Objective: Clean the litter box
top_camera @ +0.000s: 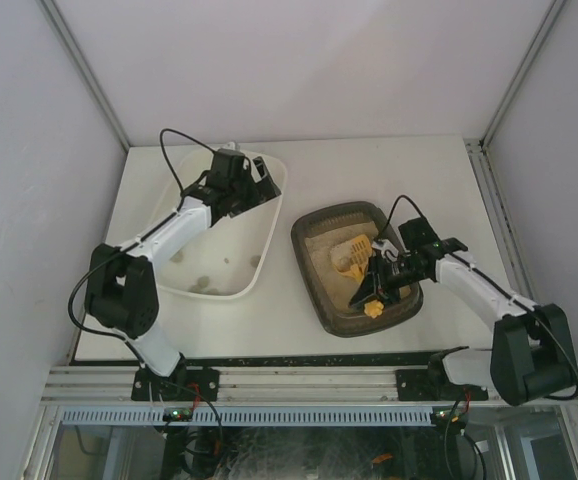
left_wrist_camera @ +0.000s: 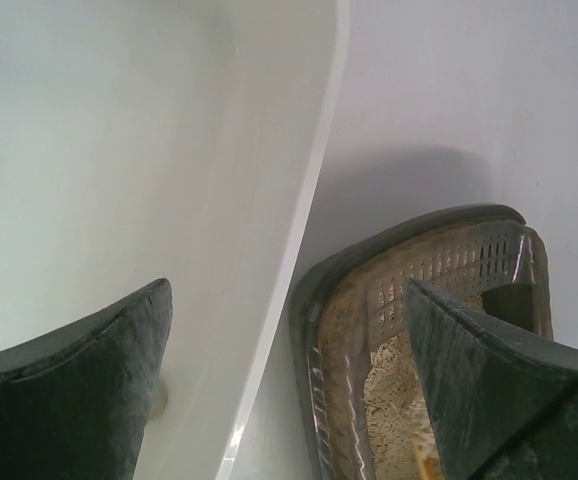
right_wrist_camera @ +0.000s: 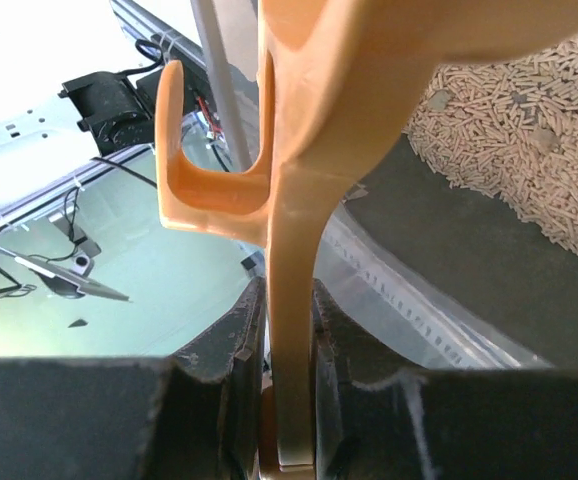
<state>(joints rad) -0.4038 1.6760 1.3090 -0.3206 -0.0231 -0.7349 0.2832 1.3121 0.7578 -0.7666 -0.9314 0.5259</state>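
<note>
The litter box [top_camera: 303, 255] is a dark brown-grey tray holding pale pellet litter [right_wrist_camera: 529, 150], right of centre on the table. My right gripper [top_camera: 371, 288] hovers over its near half, shut on the handle of an orange scoop [right_wrist_camera: 294, 230]. The scoop's slotted head [top_camera: 354, 257] is held above the litter. My left gripper [top_camera: 258, 173] hangs open and empty over the far right corner of a white tub [top_camera: 231, 238]. In the left wrist view its fingertips straddle the tub's rim [left_wrist_camera: 314, 190] and the litter box's perforated far corner [left_wrist_camera: 439, 265].
Several small dark lumps [top_camera: 201, 281] lie on the white tub's floor near its front wall. Grey enclosure walls close in the table on the left, right and back. A metal rail [top_camera: 289, 383] with cables runs along the near edge.
</note>
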